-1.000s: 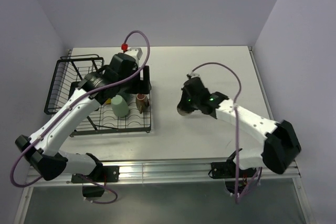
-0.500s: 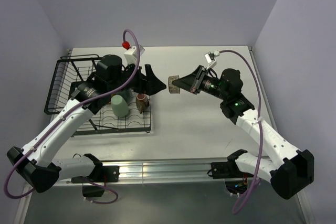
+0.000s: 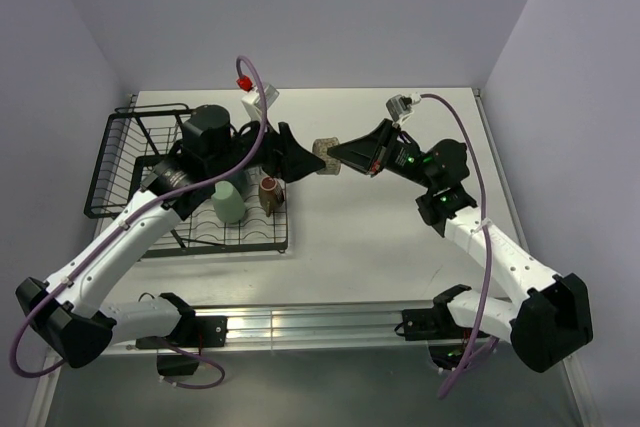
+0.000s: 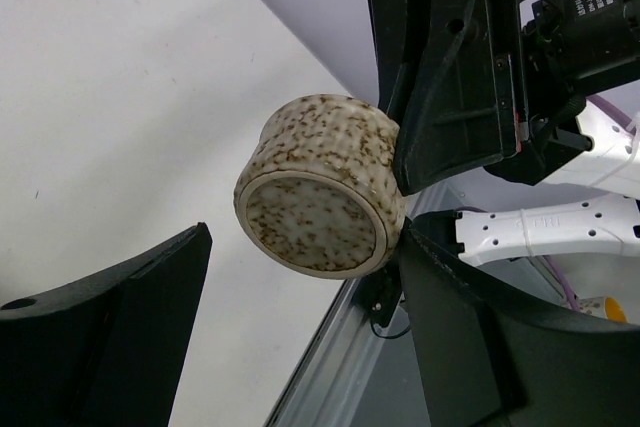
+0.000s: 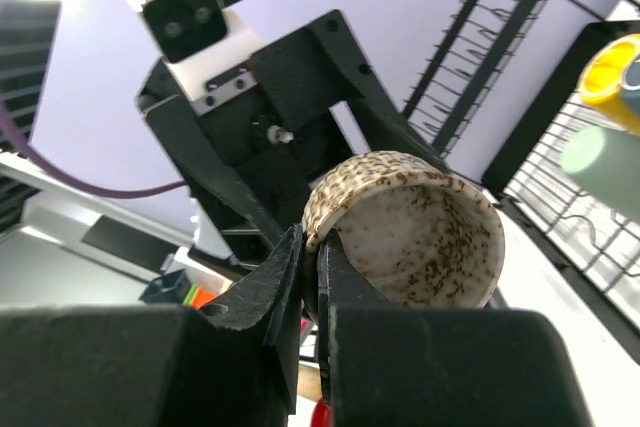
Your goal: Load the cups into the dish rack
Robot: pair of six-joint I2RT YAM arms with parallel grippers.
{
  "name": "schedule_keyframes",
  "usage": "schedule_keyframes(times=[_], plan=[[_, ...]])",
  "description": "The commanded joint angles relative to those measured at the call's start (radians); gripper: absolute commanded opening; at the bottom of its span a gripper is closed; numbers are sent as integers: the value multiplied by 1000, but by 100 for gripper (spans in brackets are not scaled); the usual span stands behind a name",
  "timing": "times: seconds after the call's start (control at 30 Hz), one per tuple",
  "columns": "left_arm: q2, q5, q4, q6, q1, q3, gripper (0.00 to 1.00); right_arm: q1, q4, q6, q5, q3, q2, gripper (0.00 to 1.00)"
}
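Observation:
A beige-brown speckled cup (image 3: pixel 326 157) hangs in the air between the two arms, lying on its side. My right gripper (image 3: pixel 342 155) is shut on its rim, one finger inside and one outside, as the right wrist view shows on the cup (image 5: pixel 420 232) and gripper (image 5: pixel 311 252). My left gripper (image 3: pixel 308 159) is open, its jaws spread wide on either side of the cup's base (image 4: pixel 320 192). The black wire dish rack (image 3: pixel 130 142) lies at the left. It holds a pale green tumbler (image 3: pixel 228 202) and a small brownish cup (image 3: pixel 270 193). A yellow mug (image 5: pixel 612 79) shows in the rack.
The rack's raised basket (image 3: pixel 112 162) is at the far left, its flat grid (image 3: pixel 250 237) nearer the middle. The white table (image 3: pixel 400 247) stretches under the held cup. Pale lavender walls close in the back and both sides. A metal rail (image 3: pixel 320 322) runs along the near edge.
My right arm lifted the speckled cup off the table and swung it left. My left gripper turned toward it, and the cup now sits between the open left jaws.

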Motion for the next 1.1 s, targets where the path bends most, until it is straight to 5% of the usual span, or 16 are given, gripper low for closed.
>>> schedule_keyframes(times=[0.0, 0.9, 1.07], plan=[[-20, 52, 78, 4, 1, -13, 82, -4, 151, 65, -24, -1, -7, 0], [30, 101, 192, -47, 0, -43, 81, 21, 262, 151, -32, 5, 61, 0], [40, 115, 197, -54, -2, -42, 74, 30, 277, 156, -24, 2, 75, 0]])
